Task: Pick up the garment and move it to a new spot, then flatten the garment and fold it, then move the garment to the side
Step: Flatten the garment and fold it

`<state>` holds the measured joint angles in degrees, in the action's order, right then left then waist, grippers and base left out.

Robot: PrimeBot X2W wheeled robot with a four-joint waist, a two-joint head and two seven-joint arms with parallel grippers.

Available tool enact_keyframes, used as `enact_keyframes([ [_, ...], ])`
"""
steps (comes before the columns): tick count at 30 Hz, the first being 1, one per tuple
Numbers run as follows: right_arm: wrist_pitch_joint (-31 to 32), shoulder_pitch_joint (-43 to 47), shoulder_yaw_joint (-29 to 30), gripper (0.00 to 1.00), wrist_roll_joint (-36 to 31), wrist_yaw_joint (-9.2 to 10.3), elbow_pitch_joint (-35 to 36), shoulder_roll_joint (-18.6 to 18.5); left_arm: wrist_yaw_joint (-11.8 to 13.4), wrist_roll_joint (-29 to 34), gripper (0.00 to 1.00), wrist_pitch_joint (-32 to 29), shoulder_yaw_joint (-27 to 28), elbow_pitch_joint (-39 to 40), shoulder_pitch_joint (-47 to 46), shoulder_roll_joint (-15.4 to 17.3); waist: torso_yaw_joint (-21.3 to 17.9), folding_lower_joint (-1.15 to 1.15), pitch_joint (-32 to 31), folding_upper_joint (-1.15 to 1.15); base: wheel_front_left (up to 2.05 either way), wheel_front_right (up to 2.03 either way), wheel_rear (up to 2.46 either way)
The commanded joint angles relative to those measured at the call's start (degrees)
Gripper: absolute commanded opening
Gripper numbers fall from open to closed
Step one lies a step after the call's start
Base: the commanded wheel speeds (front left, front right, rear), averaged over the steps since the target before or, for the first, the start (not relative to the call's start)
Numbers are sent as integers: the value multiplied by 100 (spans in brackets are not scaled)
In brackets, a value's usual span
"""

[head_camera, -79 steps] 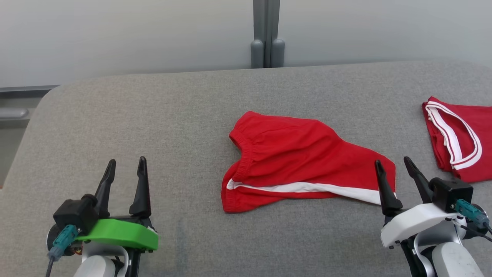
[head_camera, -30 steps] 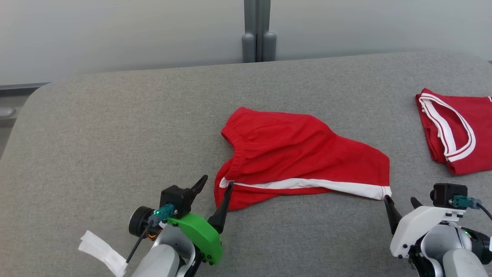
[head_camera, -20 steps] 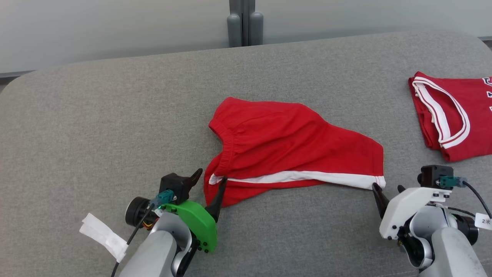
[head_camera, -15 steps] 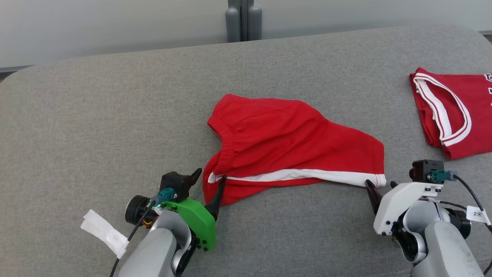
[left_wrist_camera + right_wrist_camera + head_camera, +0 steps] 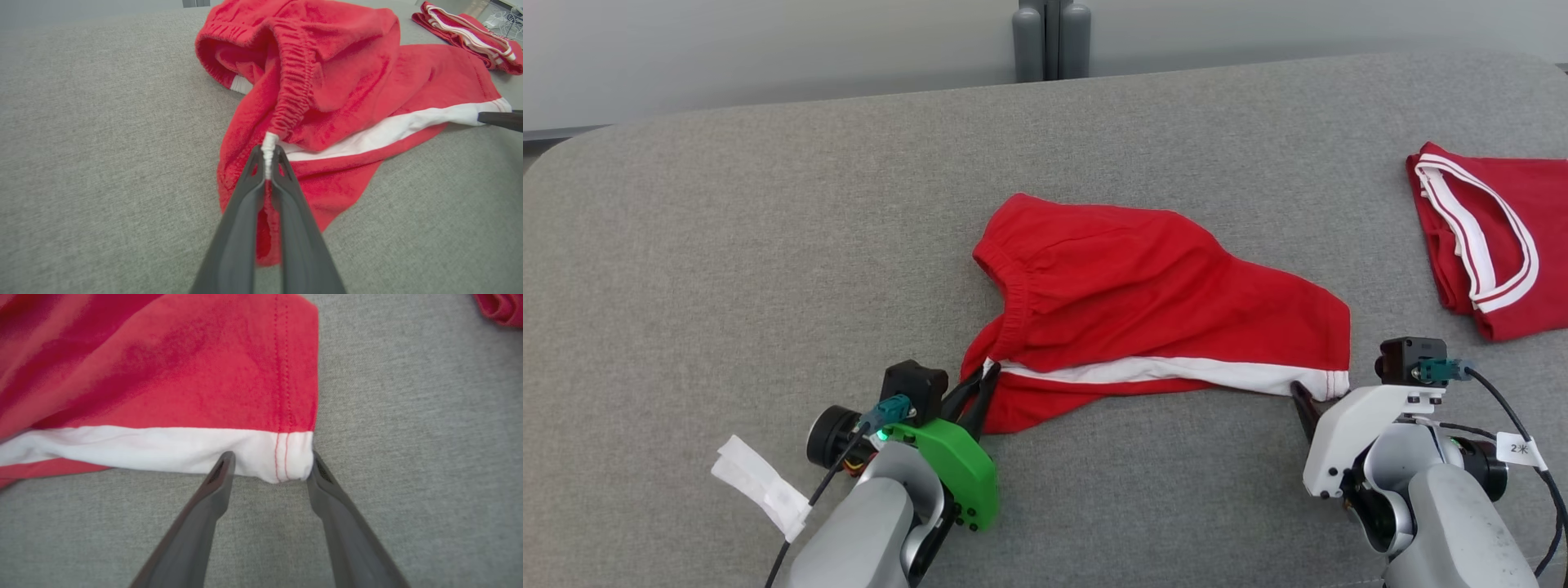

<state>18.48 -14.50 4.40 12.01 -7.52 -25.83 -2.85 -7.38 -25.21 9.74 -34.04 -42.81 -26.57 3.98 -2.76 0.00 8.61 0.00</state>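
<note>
Garment (image 5: 1143, 302) on grey padded surface (image 5: 727, 269) below pale wall (image 5: 768, 49); left gripper (image 5: 267, 155) clamps it, right gripper (image 5: 270, 459) spread.

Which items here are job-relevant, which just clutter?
In the job: red shorts; left gripper, shut on their waistband; right gripper, open at the hem corner.
Lying about: red jersey at the right; grey post behind.

Shorts (image 5: 1160, 302) red, white-striped; second garment (image 5: 1535, 188) red, white-trimmed; surface (image 5: 727, 269) plain grey.
</note>
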Motion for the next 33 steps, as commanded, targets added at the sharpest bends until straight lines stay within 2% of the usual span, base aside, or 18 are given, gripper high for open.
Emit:
enact_keyframes([
  [1,-70,-80,-17,0,-45,8,25,-11,-10,-89,0,49,-69,4,-112,18,-7,0,-3,0,0,0,0],
  [6,-282,-16,-17,0,62,8,356,-10,-10,-274,0,218,-139,114,-187,64,-16,0,-42,0,0,0,0],
  [10,-401,69,28,0,110,8,857,-11,-10,-697,0,304,-70,513,-138,47,-16,0,-93,0,0,0,0],
  [16,-218,202,242,0,235,7,2086,-9,-10,-1784,0,60,-119,1854,-22,204,7,0,-132,0,0,0,0],
  [21,216,75,379,0,382,7,3070,-20,-10,-3078,0,-549,-69,3105,-49,247,-2,0,65,0,0,0,0],
  [23,406,-207,411,0,323,7,3215,-115,-11,-3352,0,-771,2,3304,-307,373,-45,0,258,0,0,0,0],
  [26,603,-834,356,0,453,6,2954,-157,-10,-3713,0,-992,197,3162,-755,323,-152,0,632,0,0,0,0],
  [28,659,-1426,263,0,578,6,2599,-241,24,-3684,0,-1105,331,2879,-1267,349,-227,0,941,0,0,0,0],
  [30,586,-2098,175,0,701,5,2213,-300,48,-3883,0,-1182,516,2524,-1809,236,-260,0,1266,0,0,0,0],
  [33,215,-3185,-11,0,746,5,1530,-383,71,-3582,0,-1064,677,1926,-2848,320,-379,0,1698,0,0,0,0],
])
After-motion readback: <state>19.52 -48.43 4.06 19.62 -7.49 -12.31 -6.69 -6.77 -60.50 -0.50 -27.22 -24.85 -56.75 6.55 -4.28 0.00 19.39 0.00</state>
